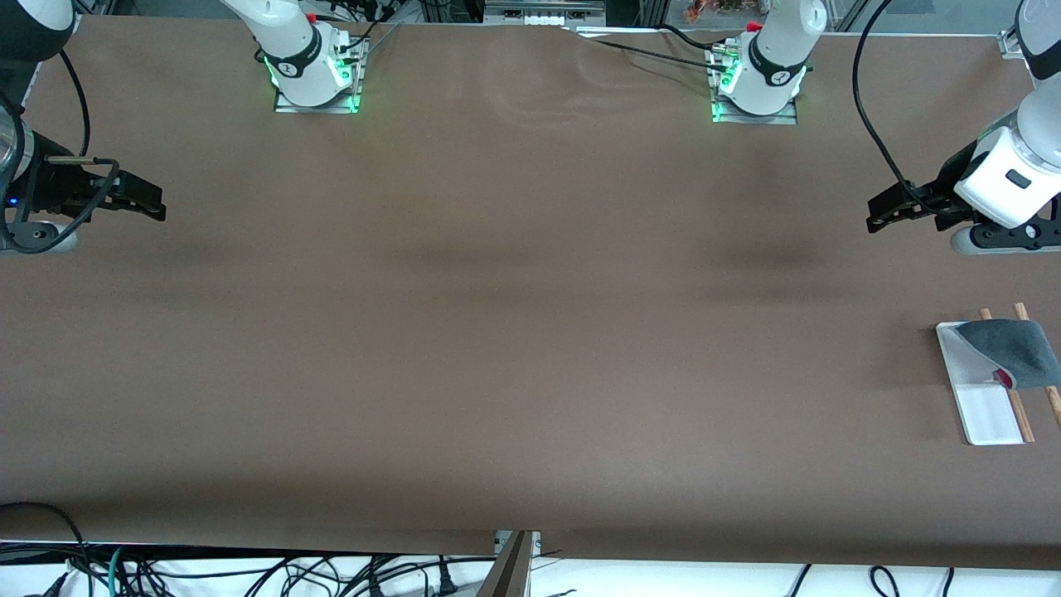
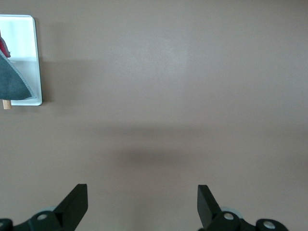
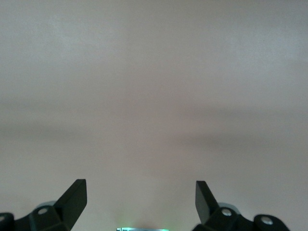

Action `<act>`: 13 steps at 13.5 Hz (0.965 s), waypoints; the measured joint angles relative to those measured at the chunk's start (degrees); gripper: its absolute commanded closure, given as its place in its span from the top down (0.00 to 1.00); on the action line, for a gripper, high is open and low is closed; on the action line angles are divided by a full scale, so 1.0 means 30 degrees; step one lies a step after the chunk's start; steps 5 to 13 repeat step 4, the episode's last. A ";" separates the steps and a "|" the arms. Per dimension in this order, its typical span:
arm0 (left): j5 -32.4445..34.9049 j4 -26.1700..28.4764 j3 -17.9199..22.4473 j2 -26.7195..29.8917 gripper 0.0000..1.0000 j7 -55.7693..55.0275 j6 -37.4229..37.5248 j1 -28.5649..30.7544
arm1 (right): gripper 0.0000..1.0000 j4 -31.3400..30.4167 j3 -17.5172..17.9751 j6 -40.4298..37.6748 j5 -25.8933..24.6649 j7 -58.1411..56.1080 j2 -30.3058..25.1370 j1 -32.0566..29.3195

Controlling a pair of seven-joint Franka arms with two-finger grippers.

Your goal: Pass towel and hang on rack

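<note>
The dark grey towel (image 1: 1015, 352) lies draped over the rack's two brown rods (image 1: 1021, 414), with a bit of its pink-red side showing at a fold. The rack's white base (image 1: 982, 406) sits at the left arm's end of the table. In the left wrist view the towel (image 2: 10, 84) and the base (image 2: 30, 57) show at the picture's edge. My left gripper (image 1: 875, 214) (image 2: 142, 199) hangs open over bare table, apart from the rack, with nothing between its fingers. My right gripper (image 1: 156, 203) (image 3: 141, 197) hangs open and empty over the right arm's end.
A brown mat (image 1: 514, 332) covers the whole table. The two arm bases (image 1: 315, 79) (image 1: 758, 83) stand along the edge farthest from the front camera. Cables (image 1: 249, 572) trail below the table's near edge.
</note>
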State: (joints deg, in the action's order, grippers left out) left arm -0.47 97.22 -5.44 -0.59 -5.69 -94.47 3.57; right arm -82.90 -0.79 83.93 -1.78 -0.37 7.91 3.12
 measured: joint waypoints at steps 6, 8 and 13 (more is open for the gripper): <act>0.0000 0.0002 0.0910 0.0009 1.00 0.0000 -0.0010 -0.0769 | 1.00 0.0000 0.0000 0.0000 0.0000 0.0000 0.0000 0.0000; 0.0000 0.0002 0.0910 0.0009 1.00 0.0000 -0.0010 -0.0769 | 1.00 0.0000 0.0000 0.0000 0.0000 0.0000 0.0000 0.0000; 0.0000 0.0002 0.0910 0.0009 1.00 0.0000 -0.0010 -0.0769 | 1.00 0.0000 0.0000 0.0000 0.0000 0.0000 0.0000 0.0000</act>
